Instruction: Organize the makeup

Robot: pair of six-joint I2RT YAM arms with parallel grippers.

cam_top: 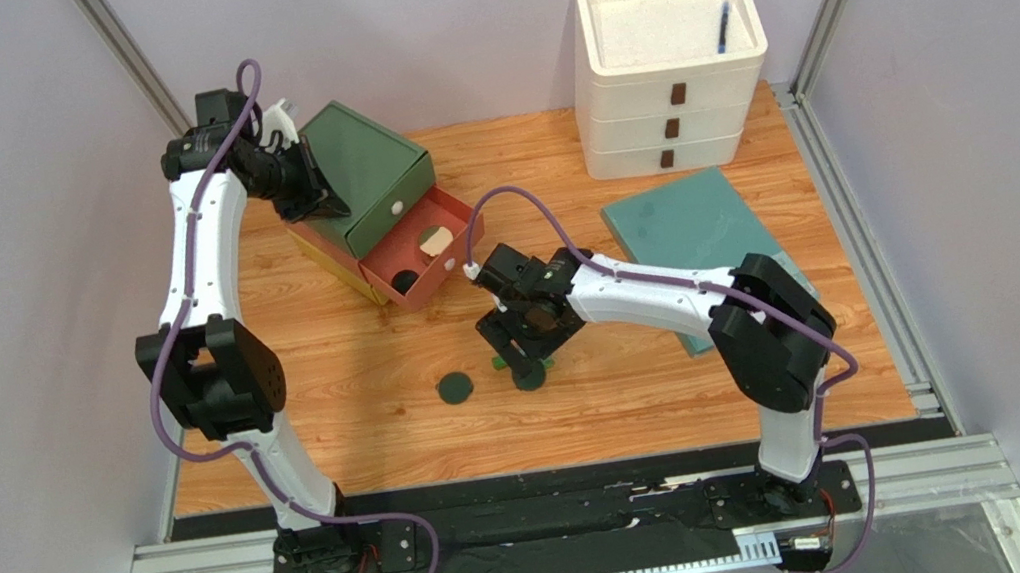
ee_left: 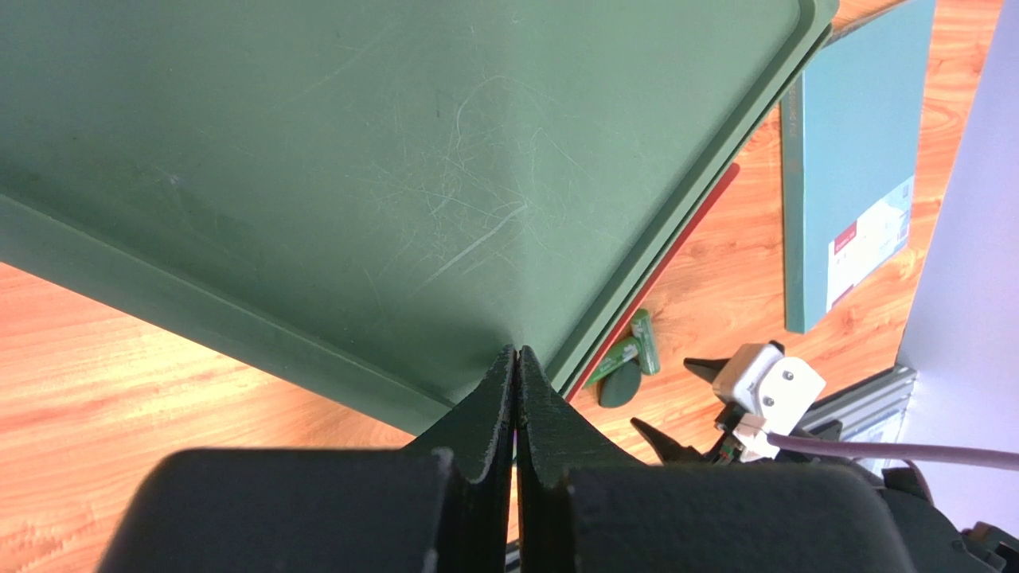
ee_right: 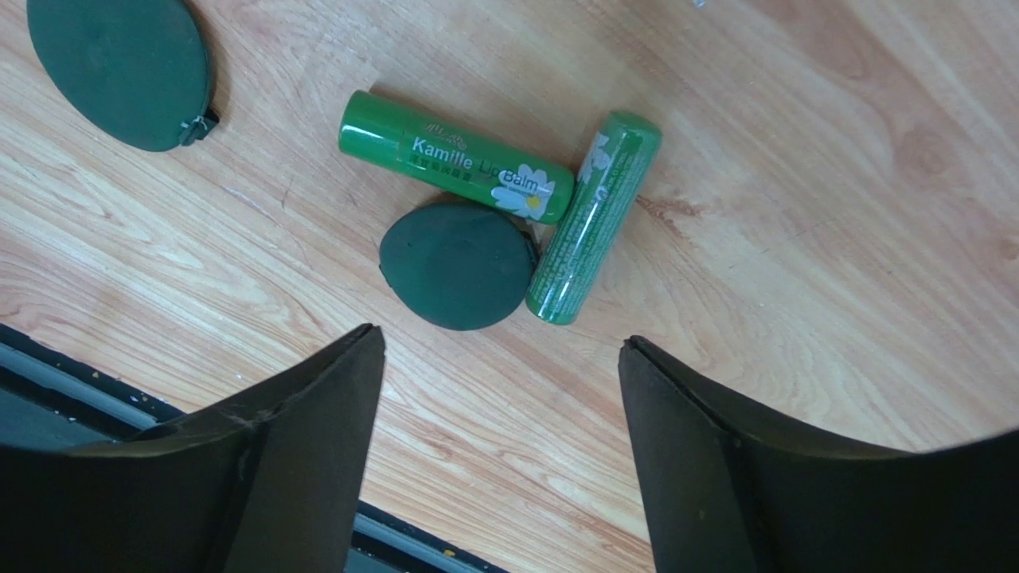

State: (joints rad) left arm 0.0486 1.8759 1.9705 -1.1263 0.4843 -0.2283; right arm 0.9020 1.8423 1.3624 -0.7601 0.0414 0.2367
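Overhead, the right gripper (cam_top: 523,353) was seen low over the wooden table (cam_top: 339,418), near its middle. In the right wrist view its fingers (ee_right: 299,454) were spread wide apart with nothing between them, and the makeup lay just beyond the tips. A green tube (ee_right: 455,158) printed with white lettering was laid flat on the wood. A second green tube (ee_right: 592,221) was angled at its 3 o'clock end, the two meeting in a V. A small dark green compact (ee_right: 457,265) was set at 6 o'clock of the first tube, tucked against both. A larger dark green compact (ee_right: 120,66) was placed apart at 10 o'clock.

The left gripper (ee_left: 517,394) was held at 11 o'clock of the table, fingers pressed together, their tips at the edge of a green box (ee_left: 359,179); whether that edge was touched could not be told. A red drawer (cam_top: 422,262) was pulled out beneath the box. A teal book (cam_top: 696,221) lay at 3 o'clock, and a white drawer unit (cam_top: 668,81) holding a blue pen (cam_top: 724,27) stood at 1 o'clock
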